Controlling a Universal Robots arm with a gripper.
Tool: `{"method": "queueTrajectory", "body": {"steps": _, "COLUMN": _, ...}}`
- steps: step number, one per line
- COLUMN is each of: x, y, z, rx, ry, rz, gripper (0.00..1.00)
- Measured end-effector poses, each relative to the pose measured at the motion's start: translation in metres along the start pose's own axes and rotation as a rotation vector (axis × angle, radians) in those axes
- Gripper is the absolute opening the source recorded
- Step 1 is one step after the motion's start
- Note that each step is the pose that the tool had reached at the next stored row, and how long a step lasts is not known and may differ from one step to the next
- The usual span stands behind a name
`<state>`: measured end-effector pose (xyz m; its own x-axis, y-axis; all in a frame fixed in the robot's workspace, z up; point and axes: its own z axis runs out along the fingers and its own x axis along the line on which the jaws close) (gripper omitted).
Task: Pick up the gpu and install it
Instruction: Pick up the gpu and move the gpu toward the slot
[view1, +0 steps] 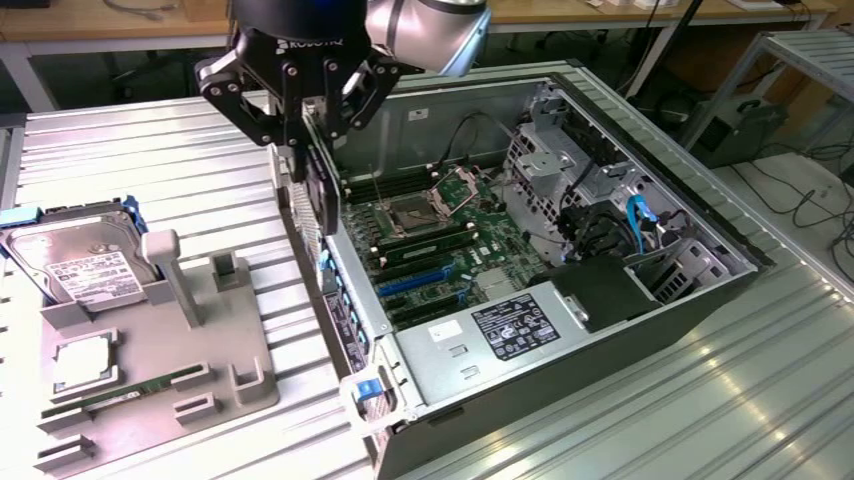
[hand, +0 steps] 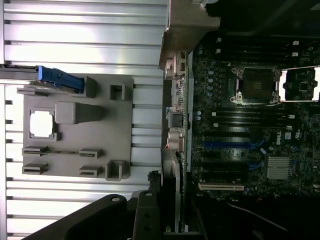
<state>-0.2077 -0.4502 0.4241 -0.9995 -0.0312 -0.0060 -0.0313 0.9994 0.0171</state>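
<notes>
In the exterior view the arm enters at twelve o'clock. Its silver wrist joint (view1: 427, 35) sits at about two o'clock from the black gripper body. The gripper (view1: 310, 135) points straight down, toward six o'clock. Its two black fingers (view1: 256, 110) angle inward from ten and two o'clock and meet at the tips. The tips are clamped on the upper edge of the gpu (view1: 310, 195), which hangs edge-on beneath them. In the wrist view the gripper (hand: 170, 215) appears as dark linkages, with one of the fingers (hand: 146, 214) lying against the card's flat side.
</notes>
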Motion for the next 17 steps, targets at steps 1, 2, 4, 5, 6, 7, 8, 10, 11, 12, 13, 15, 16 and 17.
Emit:
{"method": "queueTrajectory", "body": {"steps": 1, "x": -0.001, "y": 0.0000, "z": 0.0001, "rx": 0.0000, "ry": 0.0000, "rz": 0.000, "gripper": 0.27}}
{"method": "queueTrajectory", "body": {"steps": 2, "x": -0.003, "y": -0.0001, "z": 0.0002, "rx": 0.0001, "ry": 0.0000, "rz": 0.000, "gripper": 0.27}}
{"method": "queueTrajectory", "body": {"steps": 4, "x": -0.005, "y": -0.0002, "z": 0.0006, "rx": 0.0000, "ry": -0.0001, "rz": 0.000, "gripper": 0.27}}
{"method": "queueTrajectory", "body": {"steps": 5, "x": -0.007, "y": -0.0002, "z": 0.0008, "rx": 0.0000, "ry": -0.0001, "rz": -0.001, "gripper": 0.27}}
{"method": "queueTrajectory", "body": {"steps": 6, "x": -0.011, "y": -0.0003, "z": 0.0010, "rx": 0.0000, "ry": -0.0002, "rz": -0.003, "gripper": 0.27}}
{"method": "queueTrajectory", "body": {"steps": 7, "x": -0.012, "y": -0.0004, "z": 0.0012, "rx": 0.0000, "ry": -0.0004, "rz": -0.004, "gripper": 0.27}}
{"method": "queueTrajectory", "body": {"steps": 8, "x": -0.013, "y": -0.0004, "z": 0.0013, "rx": 0.0000, "ry": -0.0006, "rz": -0.004, "gripper": 0.27}}
{"method": "queueTrajectory", "body": {"steps": 10, "x": -0.016, "y": -0.0005, "z": 0.0016, "rx": 0.0000, "ry": -0.0012, "rz": -0.005, "gripper": 0.27}}
{"method": "queueTrajectory", "body": {"steps": 11, "x": -0.018, "y": -0.0006, "z": 0.0017, "rx": 0.0000, "ry": -0.0015, "rz": -0.005, "gripper": 0.27}}
{"method": "queueTrajectory", "body": {"steps": 12, "x": -0.019, "y": -0.0006, "z": 0.0018, "rx": 0.0000, "ry": -0.0017, "rz": -0.006, "gripper": 0.27}}
{"method": "queueTrajectory", "body": {"steps": 13, "x": -0.021, "y": -0.0007, "z": 0.0019, "rx": 0.0000, "ry": -0.0019, "rz": -0.006, "gripper": 0.27}}
{"method": "queueTrajectory", "body": {"steps": 15, "x": -0.024, "y": -0.0008, "z": 0.0021, "rx": 0.0001, "ry": -0.0021, "rz": -0.007, "gripper": 0.27}}
{"method": "queueTrajectory", "body": {"steps": 16, "x": -0.025, "y": -0.0008, "z": 0.0022, "rx": 0.0001, "ry": -0.0023, "rz": -0.008, "gripper": 0.27}}
{"method": "queueTrajectory", "body": {"steps": 17, "x": -0.027, "y": -0.0009, "z": 0.0023, "rx": 0.0000, "ry": -0.0023, "rz": -0.009, "gripper": 0.27}}
